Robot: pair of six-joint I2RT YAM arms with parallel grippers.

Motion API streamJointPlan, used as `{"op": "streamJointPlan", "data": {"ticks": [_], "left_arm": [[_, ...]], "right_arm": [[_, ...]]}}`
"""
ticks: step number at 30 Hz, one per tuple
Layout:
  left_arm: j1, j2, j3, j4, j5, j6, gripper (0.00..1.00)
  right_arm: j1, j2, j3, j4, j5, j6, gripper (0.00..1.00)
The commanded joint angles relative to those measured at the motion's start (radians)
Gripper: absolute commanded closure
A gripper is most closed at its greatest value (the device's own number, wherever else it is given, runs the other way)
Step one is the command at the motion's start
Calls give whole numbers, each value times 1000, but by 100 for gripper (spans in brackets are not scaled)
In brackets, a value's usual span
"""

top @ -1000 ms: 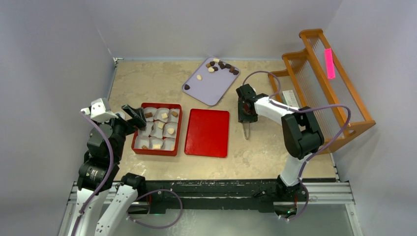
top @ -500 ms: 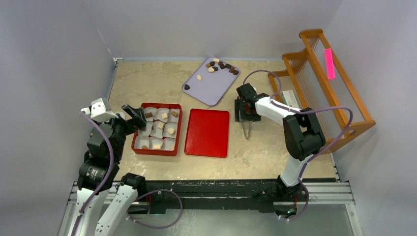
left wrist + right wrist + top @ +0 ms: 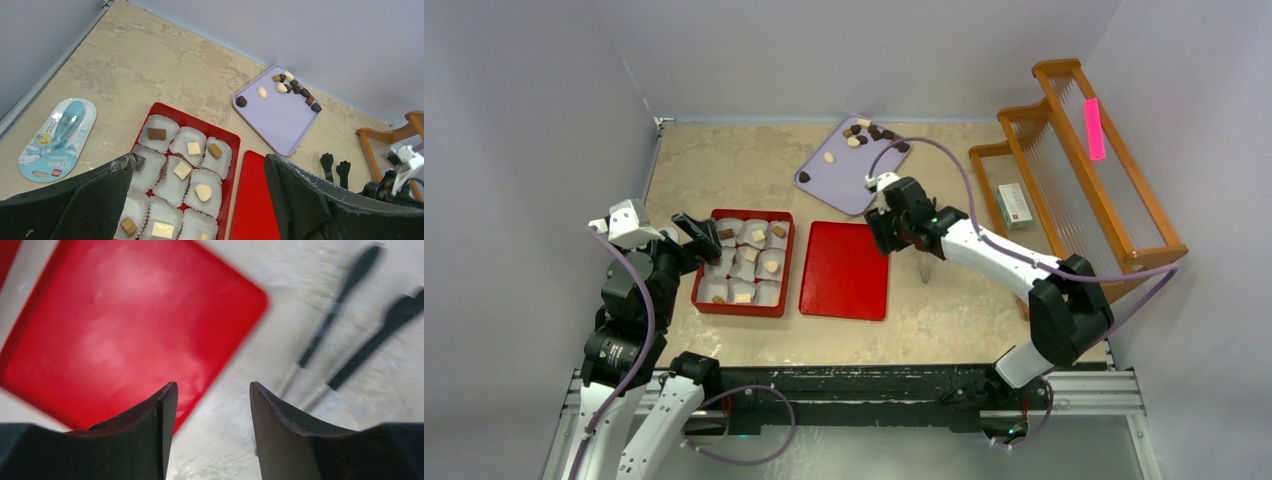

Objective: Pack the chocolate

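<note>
1. The right gripper (image 3: 212,390) hangs over the far right corner of the red lid (image 3: 845,270), fingers spread and nothing between them (its wrist view is blurred).
2. The left gripper (image 3: 200,162) sits at the left edge of the red box (image 3: 742,311), fingers wide apart and empty.
3. Most of the loose chocolate (image 3: 874,133) clusters at the far end of the lavender tray (image 3: 854,180), with two pieces lying apart nearer its front. Other pieces already sit in the box's white paper cups (image 3: 167,186).
4. Black tongs (image 3: 924,264) lie on the table just right of the lid, in nobody's grip.
5. Likely trouble:
   - Coming down here, the right fingers would probably strike the lid's edge rather than the tongs.
   - The right arm's purple cable (image 3: 924,141) arcs over the tray's far corner and could sweep pieces off.
   - Such tiny pieces may slip from bare fingers.
</note>
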Motion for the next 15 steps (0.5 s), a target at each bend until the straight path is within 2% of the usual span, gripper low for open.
{"op": "streamJointPlan", "data": {"ticks": [1, 6, 9, 15], "left_arm": [[3, -2, -1, 41, -9, 11, 0], [3, -24, 5, 31, -32, 7, 0], [3, -39, 4, 34, -41, 5, 0], [3, -43, 9, 25, -52, 4, 0]], "right_arm": [[87, -82, -74, 107, -197, -179, 44], [246, -140, -165, 210, -192, -295, 44], [296, -126, -199, 228, -265, -353, 46], [407, -54, -215, 248, -250, -443, 49]]}}
